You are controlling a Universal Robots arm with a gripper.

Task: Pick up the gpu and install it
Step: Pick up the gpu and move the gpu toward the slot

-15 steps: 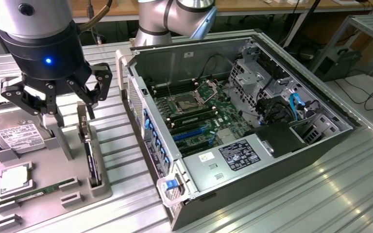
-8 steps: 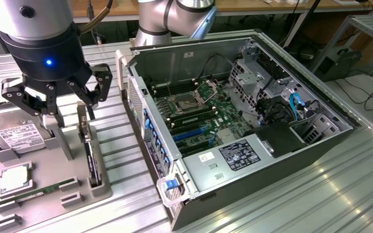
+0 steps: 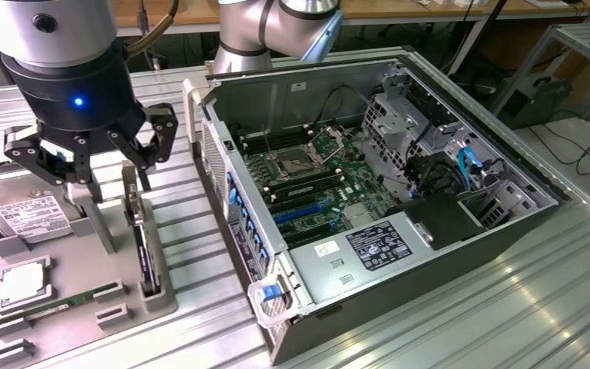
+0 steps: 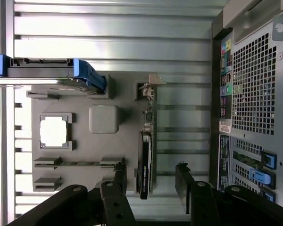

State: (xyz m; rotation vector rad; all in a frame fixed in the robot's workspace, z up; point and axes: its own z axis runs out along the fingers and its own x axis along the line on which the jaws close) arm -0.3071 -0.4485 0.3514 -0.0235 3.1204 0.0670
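Observation:
The gpu [image 3: 141, 250] stands on edge in a slot of the grey parts holder [image 3: 90, 265], thin and dark, with its silver bracket at the far end. My gripper [image 3: 111, 188] hangs just above that bracket end, open, with a finger on each side of the card. In the wrist view the gpu [image 4: 145, 157] runs edge-on between the two black fingertips [image 4: 119, 173], closer to one of them, with a visible gap on both sides. Nothing is held.
The open computer case [image 3: 500, 231] lies at the exterior view's right, motherboard [image 3: 306, 181] and blue slots [image 3: 293, 213] exposed. On the holder are a hard drive [image 3: 24, 211], a processor [image 3: 24, 280] and a memory stick [image 3: 64, 304]. Ribbed metal table [image 3: 500, 307] all around.

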